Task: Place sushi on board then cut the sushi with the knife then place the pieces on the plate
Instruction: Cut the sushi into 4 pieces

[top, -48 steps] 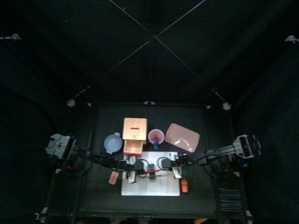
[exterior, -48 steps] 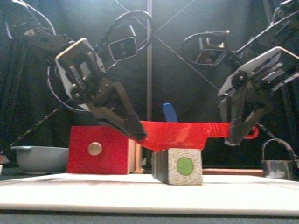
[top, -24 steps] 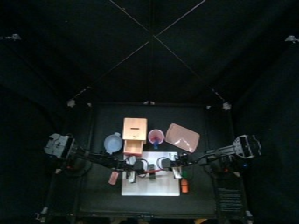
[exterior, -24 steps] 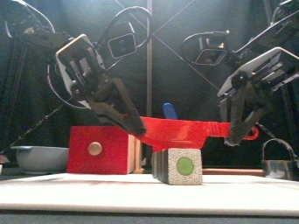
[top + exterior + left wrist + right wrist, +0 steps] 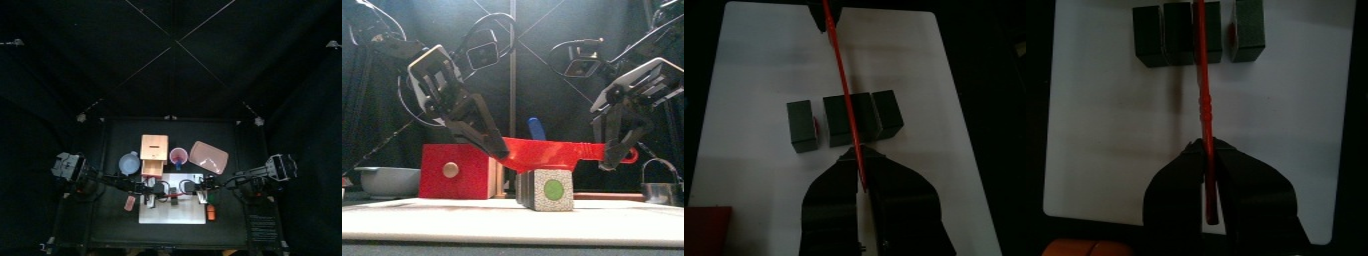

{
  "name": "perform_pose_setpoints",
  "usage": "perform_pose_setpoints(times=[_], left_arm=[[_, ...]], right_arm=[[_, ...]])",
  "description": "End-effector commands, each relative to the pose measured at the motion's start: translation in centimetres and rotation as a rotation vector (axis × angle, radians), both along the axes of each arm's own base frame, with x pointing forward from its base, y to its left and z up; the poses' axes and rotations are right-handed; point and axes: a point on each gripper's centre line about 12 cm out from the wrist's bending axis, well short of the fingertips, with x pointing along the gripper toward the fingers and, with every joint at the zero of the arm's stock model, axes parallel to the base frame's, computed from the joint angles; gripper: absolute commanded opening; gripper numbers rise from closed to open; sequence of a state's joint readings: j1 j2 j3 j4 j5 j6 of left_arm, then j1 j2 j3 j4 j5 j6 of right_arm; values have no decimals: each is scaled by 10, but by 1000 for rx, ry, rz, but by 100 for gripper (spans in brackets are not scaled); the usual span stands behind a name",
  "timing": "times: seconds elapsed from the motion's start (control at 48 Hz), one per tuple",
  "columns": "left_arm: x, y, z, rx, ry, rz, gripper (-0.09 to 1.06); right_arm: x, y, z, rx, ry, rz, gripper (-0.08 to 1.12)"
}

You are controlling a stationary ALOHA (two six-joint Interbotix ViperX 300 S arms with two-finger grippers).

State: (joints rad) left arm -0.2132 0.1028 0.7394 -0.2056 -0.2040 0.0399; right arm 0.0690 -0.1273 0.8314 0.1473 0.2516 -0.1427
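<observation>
left claw [image 5: 497, 150]: clamped tight on one end of the red knife [image 5: 556, 151].
right claw [image 5: 612, 156]: closed on the knife's other end.
red knife: held level between both claws, right over the sushi roll [image 5: 545, 188]; contact cannot be told.
sushi roll: on the white cutting board [image 5: 163, 211], one block [image 5: 802, 126] split off from the other three.
pink tray [image 5: 209, 155]: on the tabletop behind the board, apart from the roll.

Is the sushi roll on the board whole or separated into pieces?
Partly separated: one dark green block stands apart from the other three, white board showing between. The red knife hangs above.
</observation>
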Motion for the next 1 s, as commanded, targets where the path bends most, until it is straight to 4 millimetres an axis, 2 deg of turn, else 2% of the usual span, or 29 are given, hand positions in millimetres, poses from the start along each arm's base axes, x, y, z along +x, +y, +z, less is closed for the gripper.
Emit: perform_pose_setpoints(times=[0.021, 0.229, 0.479, 0.646, 0.792, 1.0], left_arm=[[4, -5, 4, 0, -17, -12, 35], [7, -9, -4, 3, 0, -21, 35], [8, -11, -16, -4, 31, -10, 35], [11, -12, -18, -7, 32, -6, 35], [15, -13, -9, -11, 7, -9, 35], [18, -14, 21, -26, -66, -13, 35]], right_arm=[[4, -2, 8, 2, -31, -7, 43], [6, -1, 3, 1, -15, -4, 43], [8, 0, -14, -1, 29, -5, 43], [10, 2, -21, 5, 51, -8, 43], [13, 4, -9, 8, 27, 2, 43], [9, 10, 20, 13, -15, 26, 43]])
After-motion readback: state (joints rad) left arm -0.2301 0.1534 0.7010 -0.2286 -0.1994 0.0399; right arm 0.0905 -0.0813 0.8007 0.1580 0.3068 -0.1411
